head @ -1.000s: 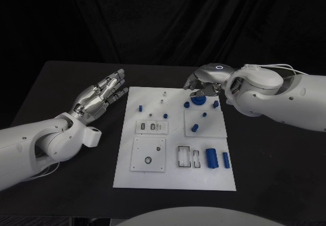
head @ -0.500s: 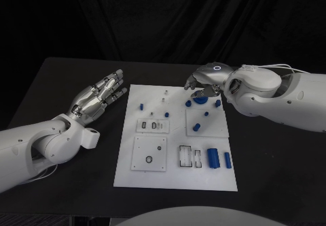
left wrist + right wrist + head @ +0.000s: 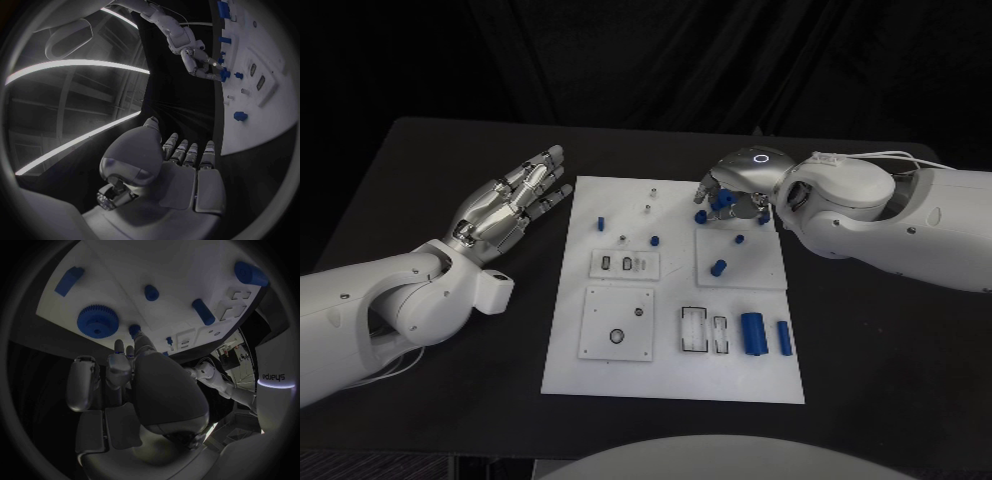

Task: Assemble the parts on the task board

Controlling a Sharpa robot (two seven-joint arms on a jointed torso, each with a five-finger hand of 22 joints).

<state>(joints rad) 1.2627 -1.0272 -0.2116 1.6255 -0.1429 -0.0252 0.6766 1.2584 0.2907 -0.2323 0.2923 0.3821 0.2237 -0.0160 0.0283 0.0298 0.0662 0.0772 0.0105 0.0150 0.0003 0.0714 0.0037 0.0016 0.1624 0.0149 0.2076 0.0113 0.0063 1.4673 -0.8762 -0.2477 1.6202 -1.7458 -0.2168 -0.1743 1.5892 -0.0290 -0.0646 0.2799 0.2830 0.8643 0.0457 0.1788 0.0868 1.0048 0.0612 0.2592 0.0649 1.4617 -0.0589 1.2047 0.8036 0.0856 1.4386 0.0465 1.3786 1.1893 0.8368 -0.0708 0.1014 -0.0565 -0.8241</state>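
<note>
Meanwhile, my right hand (image 3: 733, 192) hovered at the upper right of the task board (image 3: 675, 370), fingers curled beside the blue gear (image 3: 98, 320), grasping nothing I could see. My left hand (image 3: 516, 198) lay released, fingers spread, over the counter (image 3: 877, 340) left of the board.

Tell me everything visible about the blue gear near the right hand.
The blue gear is a round, flat wheel with fine teeth round its rim and a raised hub in the middle, plastic by the look of it. It lies flat on the task board at its far end. In the right wrist view it sits clear of the right hand, whose fingers reach toward a small blue peg beside it. In the head view the hand hides most of it.
</note>
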